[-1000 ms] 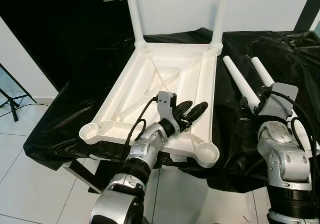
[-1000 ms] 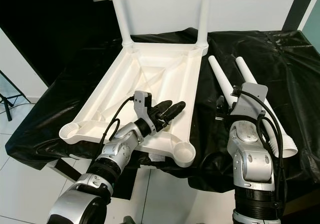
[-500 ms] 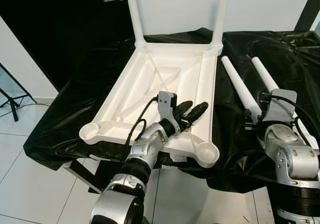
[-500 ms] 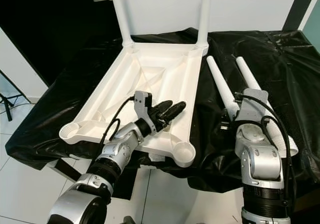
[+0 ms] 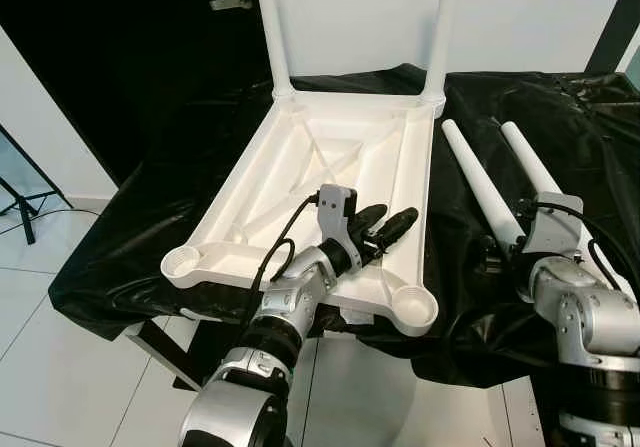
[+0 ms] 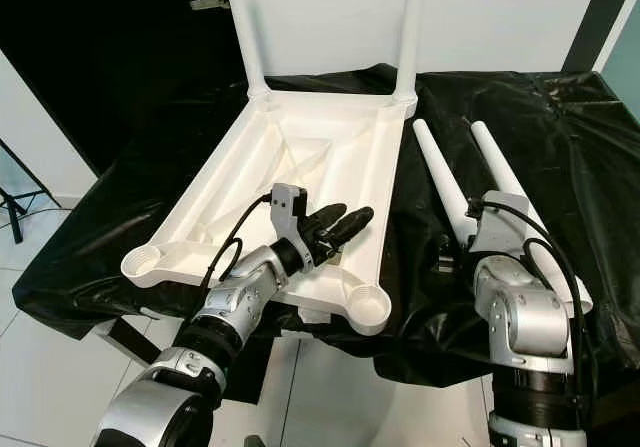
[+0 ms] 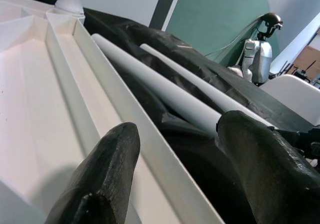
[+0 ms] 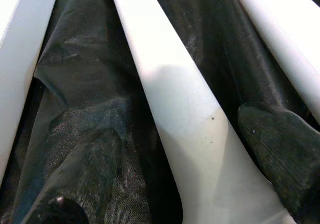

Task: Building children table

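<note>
White plastic, the upturned children's table point(image 5: 330, 172) lies on our black-draped tabletop point(image 5: 130, 237). Our left gripper point(image 5: 385, 229) reaches over its right rail, fingers apart. Our right gripper point(image 8: 170, 169) straddles a loose leg point(image 5: 478, 180), fingers spread, not clamped.

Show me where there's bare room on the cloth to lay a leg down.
Bare black cloth lies left of the upturned tabletop, and more at the far right beyond the two loose legs. It is crowded between the tabletop's right rim and those legs, where the right gripper straddles the nearer leg and the open left gripper sits over the rim.
</note>
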Robot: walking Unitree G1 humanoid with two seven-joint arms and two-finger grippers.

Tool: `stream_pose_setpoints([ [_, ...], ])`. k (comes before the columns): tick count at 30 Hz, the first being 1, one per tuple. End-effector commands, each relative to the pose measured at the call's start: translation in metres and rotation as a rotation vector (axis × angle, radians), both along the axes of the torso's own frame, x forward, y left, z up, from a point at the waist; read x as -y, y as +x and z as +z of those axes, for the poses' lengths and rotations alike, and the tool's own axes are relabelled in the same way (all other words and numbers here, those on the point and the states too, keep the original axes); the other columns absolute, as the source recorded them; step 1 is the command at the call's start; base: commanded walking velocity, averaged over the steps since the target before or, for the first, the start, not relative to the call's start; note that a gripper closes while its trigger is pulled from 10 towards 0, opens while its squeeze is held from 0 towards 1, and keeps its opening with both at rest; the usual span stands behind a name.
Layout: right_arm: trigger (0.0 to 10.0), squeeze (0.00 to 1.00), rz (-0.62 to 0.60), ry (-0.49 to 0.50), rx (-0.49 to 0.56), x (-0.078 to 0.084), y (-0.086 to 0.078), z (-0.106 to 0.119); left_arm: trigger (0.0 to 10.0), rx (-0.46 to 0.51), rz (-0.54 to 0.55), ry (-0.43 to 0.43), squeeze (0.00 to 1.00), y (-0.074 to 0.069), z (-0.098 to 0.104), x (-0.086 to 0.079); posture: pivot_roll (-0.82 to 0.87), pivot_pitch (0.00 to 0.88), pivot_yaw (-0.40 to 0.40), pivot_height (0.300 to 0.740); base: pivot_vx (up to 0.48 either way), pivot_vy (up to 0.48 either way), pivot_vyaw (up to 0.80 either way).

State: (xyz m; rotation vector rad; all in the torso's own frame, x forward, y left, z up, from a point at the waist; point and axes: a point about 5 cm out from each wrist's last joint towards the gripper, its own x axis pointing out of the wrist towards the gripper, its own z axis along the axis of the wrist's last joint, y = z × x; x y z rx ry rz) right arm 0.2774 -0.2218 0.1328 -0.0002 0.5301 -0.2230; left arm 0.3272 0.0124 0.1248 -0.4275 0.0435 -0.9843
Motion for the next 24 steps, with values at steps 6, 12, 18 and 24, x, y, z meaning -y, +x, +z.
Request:
stream_pose_setpoints([
  [6,10.0,0.00,-0.003,0.141,-0.310,-0.008,-0.023,-0.063,10.0,-0.014,-0.031,0.017,0.00,-0.005,-0.007,0.003,-0.19,0.000,0.092,0.740,0.000,0.000,0.00],
  [12,10.0,0.00,-0.052,0.122,-0.302,-0.004,-0.021,-0.063,10.0,-0.019,-0.042,0.036,0.00,-0.006,-0.009,0.004,-0.19,0.000,0.096,0.740,0.000,0.000,0.00],
  [18,10.0,0.00,-0.004,0.150,-0.265,-0.012,-0.015,-0.059,10.0,-0.024,-0.047,0.050,0.00,-0.007,-0.010,0.006,-0.19,0.000,0.096,0.740,0.000,0.000,0.00],
  [24,10.0,0.00,0.136,0.263,-0.307,-0.040,-0.019,-0.063,10.0,-0.035,-0.046,0.068,0.00,-0.008,-0.014,0.007,-0.19,0.000,0.089,0.740,0.000,0.000,0.00],
])
